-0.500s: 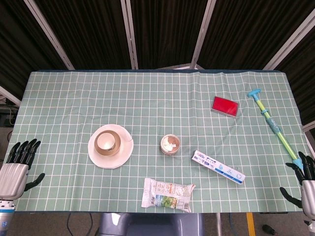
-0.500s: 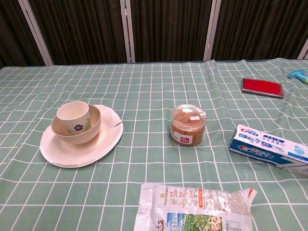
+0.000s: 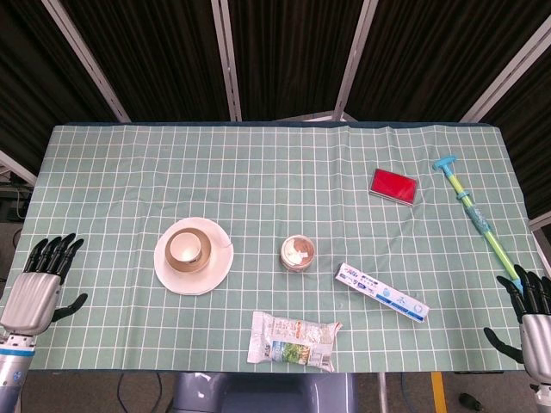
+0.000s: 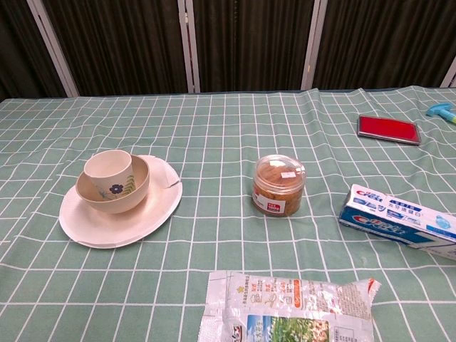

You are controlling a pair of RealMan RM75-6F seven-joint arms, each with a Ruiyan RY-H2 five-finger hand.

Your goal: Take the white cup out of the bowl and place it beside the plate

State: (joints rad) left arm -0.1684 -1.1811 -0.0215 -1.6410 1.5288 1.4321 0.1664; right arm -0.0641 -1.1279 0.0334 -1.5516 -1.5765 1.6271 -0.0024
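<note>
The white cup [image 4: 108, 168] with a blue flower stands inside a cream bowl [image 4: 127, 191], which sits on a white plate [image 4: 153, 210] at the left of the table; from above, the cup [image 3: 188, 249], bowl [image 3: 202, 240] and plate [image 3: 215, 271] appear stacked. My left hand [image 3: 39, 284] hovers over the table's left edge, fingers apart and holding nothing. My right hand [image 3: 534, 314] hangs over the right edge, also empty with fingers spread. Neither hand shows in the chest view.
A lidded snack jar [image 4: 278, 184] stands mid-table. A toothpaste box [image 4: 395, 222] lies to its right and a food packet [image 4: 288, 311] at the front edge. A red case [image 3: 394, 185] and a teal-green brush [image 3: 479, 217] lie at the back right.
My left hand has moved a little further over the table. My right hand has barely moved. The objects on the table have not moved.
</note>
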